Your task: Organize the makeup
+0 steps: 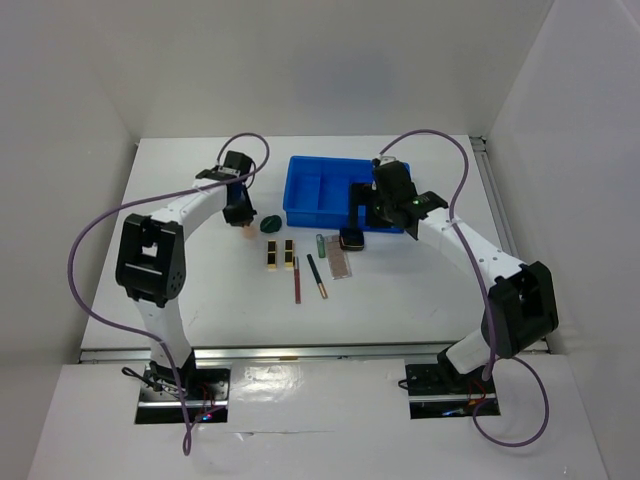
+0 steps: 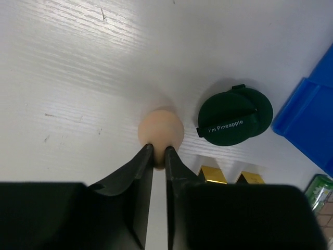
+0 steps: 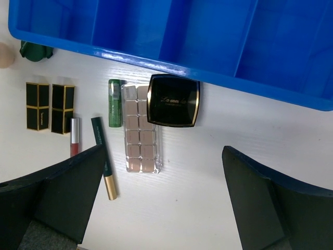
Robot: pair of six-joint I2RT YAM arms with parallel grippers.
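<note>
Left end effector [image 2: 156, 151], seemingly on sponge [image 2: 162, 129]

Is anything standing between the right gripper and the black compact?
Nothing visible does. The open right gripper faces the compact directly. The compact lies uncovered, overlapping a corner of the pinkish palette, just in front of the bin wall.

"I'm Pineapple" on dark green sponge [image 2: 235, 115]

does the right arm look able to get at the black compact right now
Probably yes: the open right tool hangs over the black compact, nothing covering it, though the blue bin sits close beside it.
</note>
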